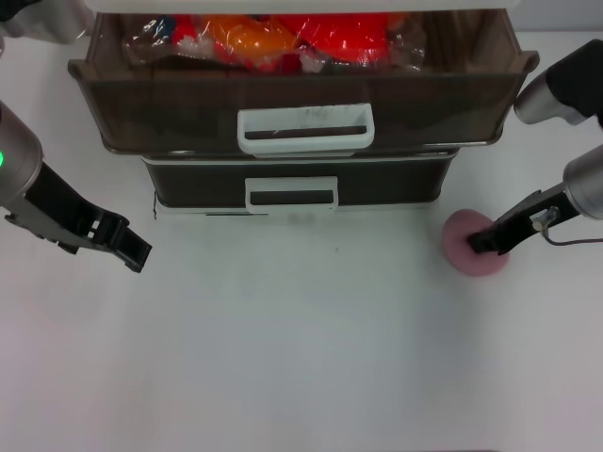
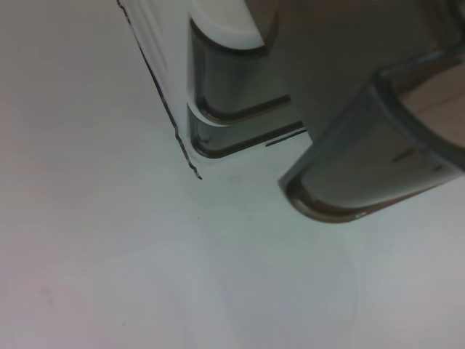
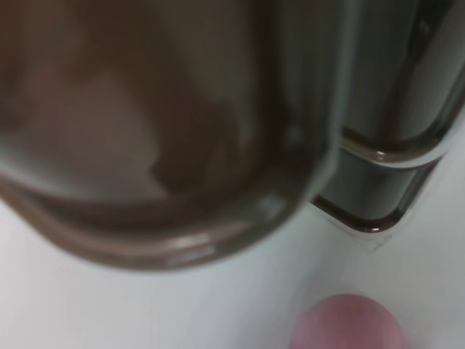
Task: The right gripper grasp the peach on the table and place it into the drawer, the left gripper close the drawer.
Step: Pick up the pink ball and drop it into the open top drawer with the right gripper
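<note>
The pink peach (image 1: 471, 247) rests on the white table (image 1: 301, 348) to the right of the cabinet, and it shows again in the right wrist view (image 3: 349, 325). My right gripper (image 1: 488, 241) reaches in from the right and lies over the peach's top. The smoky brown drawer (image 1: 301, 99) with the large white loop handle (image 1: 306, 129) stands pulled out; its corner fills the wrist views (image 3: 167, 218) (image 2: 363, 174). My left gripper (image 1: 132, 247) hovers open over the table, left of the cabinet and apart from the drawer.
Orange and red wrapped packets (image 1: 273, 38) lie inside the open drawer. Below it a lower drawer (image 1: 292, 184) with a smaller flat handle is pushed in. Bare white table stretches in front of the cabinet.
</note>
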`<state>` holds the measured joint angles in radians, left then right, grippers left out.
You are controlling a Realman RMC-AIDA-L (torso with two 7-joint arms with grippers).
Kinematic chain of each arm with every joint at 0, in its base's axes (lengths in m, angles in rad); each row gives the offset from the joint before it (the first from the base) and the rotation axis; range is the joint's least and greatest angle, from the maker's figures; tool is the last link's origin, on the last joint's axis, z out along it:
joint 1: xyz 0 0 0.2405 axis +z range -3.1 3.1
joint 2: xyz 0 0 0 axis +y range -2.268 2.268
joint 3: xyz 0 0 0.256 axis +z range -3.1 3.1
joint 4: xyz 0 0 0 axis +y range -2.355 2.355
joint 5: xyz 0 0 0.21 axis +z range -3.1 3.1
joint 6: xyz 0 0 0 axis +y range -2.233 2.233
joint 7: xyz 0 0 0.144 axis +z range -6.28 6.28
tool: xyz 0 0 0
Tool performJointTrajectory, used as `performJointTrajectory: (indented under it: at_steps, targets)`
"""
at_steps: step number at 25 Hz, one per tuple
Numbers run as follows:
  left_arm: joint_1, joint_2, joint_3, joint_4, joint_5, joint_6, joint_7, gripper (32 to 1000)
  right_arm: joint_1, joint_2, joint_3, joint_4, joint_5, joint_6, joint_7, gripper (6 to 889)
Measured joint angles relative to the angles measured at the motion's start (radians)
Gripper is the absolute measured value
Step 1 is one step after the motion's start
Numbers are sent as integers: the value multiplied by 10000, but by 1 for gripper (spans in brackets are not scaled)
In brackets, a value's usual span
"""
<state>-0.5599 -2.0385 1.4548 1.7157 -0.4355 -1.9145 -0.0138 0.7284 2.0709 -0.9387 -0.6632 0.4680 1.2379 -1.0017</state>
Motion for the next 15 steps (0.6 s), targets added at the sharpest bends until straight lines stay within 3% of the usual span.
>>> performJointTrajectory:
  at_steps: [7,15]
  targets:
    - [32,16,-47,9,0,0,0,799,-264,-16,5,-679,-1,308,36,62]
    - [31,36,-53,9,-1,1,0,799,-1560,-61,313,-4668,-77,1760,649,63]
